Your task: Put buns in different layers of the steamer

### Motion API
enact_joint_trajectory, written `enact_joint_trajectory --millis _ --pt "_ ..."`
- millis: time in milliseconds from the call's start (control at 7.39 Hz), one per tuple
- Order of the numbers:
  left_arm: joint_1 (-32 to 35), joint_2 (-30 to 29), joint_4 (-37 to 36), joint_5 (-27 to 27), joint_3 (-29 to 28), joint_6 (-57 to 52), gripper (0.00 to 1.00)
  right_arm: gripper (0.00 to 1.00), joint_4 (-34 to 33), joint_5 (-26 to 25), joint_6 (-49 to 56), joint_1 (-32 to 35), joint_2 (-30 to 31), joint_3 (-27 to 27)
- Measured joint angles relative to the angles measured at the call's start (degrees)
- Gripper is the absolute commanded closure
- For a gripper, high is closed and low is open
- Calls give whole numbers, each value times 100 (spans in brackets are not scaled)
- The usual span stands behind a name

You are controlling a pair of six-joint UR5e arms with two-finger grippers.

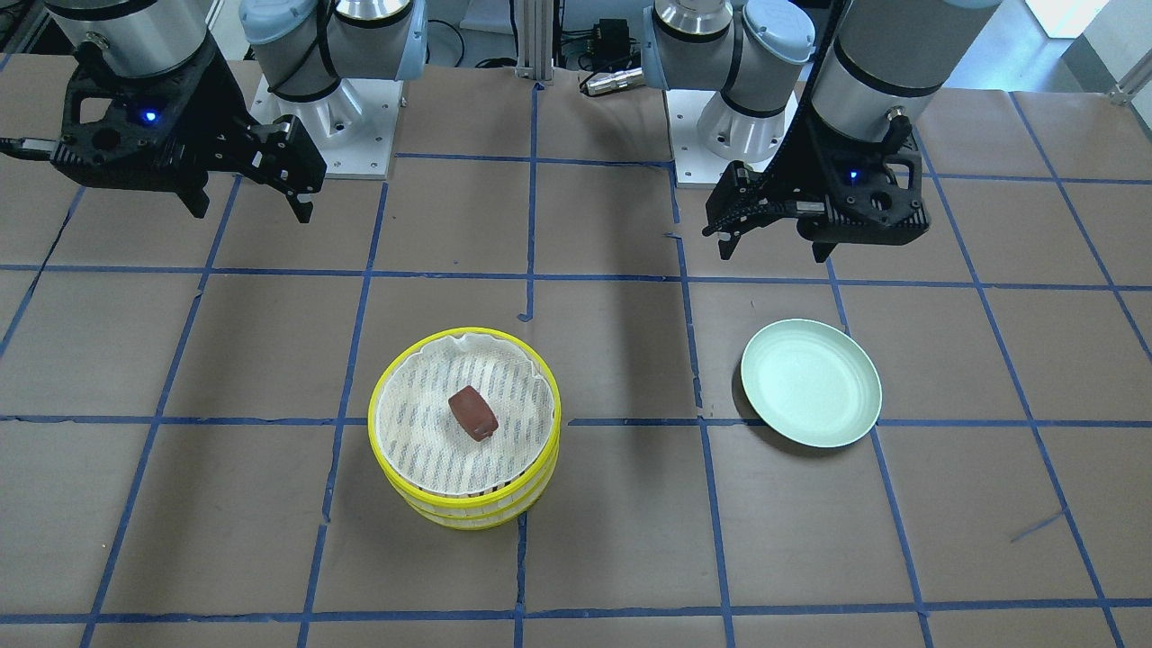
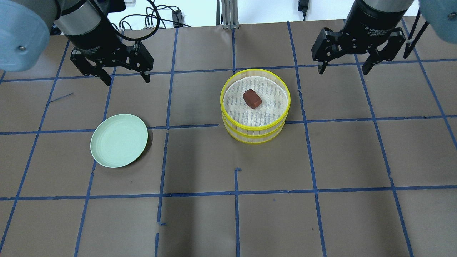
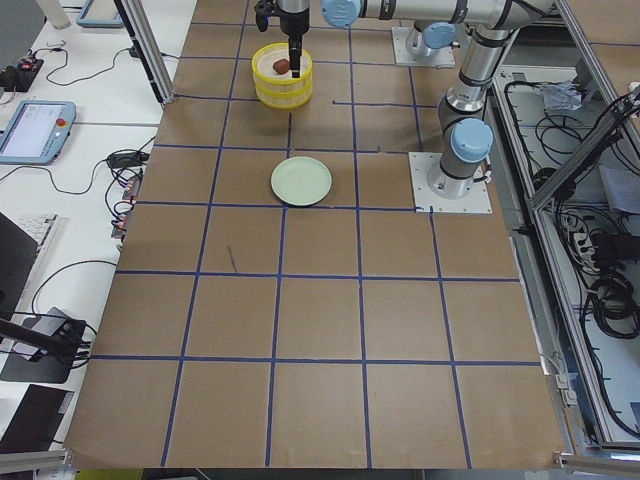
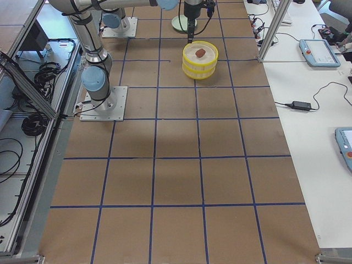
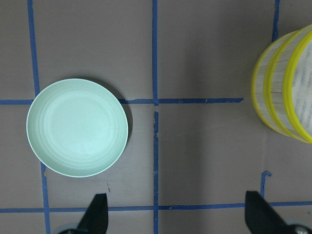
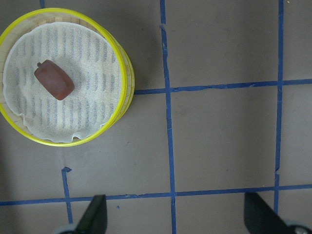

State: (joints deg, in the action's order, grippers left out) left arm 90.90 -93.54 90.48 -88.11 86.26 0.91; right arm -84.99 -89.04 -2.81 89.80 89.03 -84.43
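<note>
The two steamer layers (image 2: 255, 131) stand stacked in the middle of the table, with yellow rims and a white cloth lining. The dark reddish-brown bun (image 2: 252, 99) lies on the cloth of the top layer and shows in the right wrist view (image 6: 54, 80) too. The white bun is hidden or out of view. My left gripper (image 2: 126, 80) is open and empty, raised behind the pale green plate. My right gripper (image 2: 343, 71) is open and empty, raised to the right of the steamer. Both stand apart from the steamer.
An empty pale green plate (image 2: 119, 140) lies on the table's left half, below my left gripper (image 5: 178, 222). The brown table top has a grid of blue tape lines. The arm bases (image 1: 328, 126) are at the robot's edge.
</note>
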Motion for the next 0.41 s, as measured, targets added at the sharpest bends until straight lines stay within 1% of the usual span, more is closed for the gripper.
enact_joint_trajectory --millis 406 --pt "164 -46 -37 -39 -34 39 0 0 0 -6 0 -6 0 4"
